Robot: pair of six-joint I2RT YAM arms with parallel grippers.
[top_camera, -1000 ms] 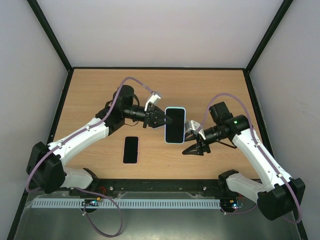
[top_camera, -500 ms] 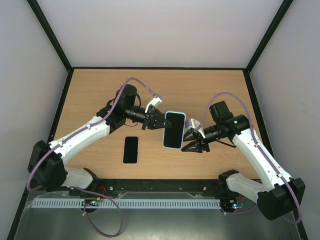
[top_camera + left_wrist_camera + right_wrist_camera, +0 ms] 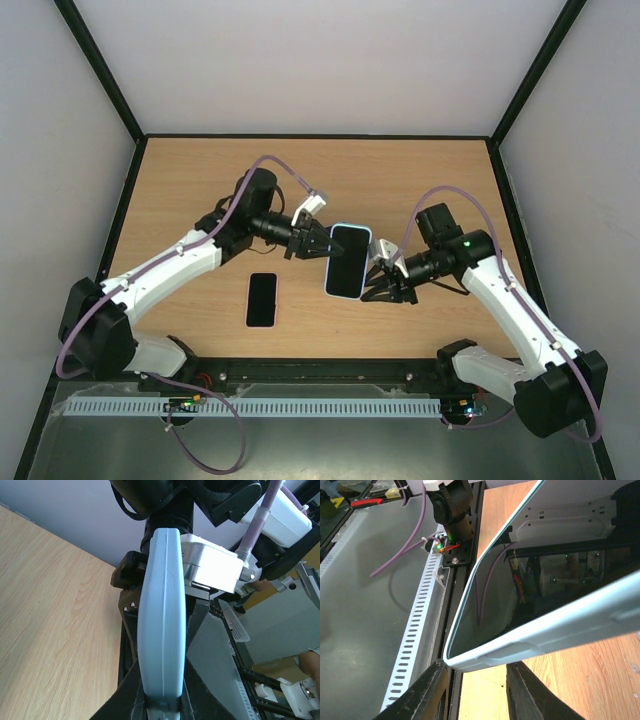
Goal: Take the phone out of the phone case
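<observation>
A light wooden table fills the middle. Plain pale lilac walls rise at 9, 12 and 3 o'clock, with black frame posts between them. At 6 o'clock lies a grey metal shelf with a white slotted strip. The light is soft and even.

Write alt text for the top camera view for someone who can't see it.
A phone in a light blue case is held above a wooden table, gripped by the left pincer, with the open right pincer at its opposite edge. A second, dark phone lies on the table.
</observation>
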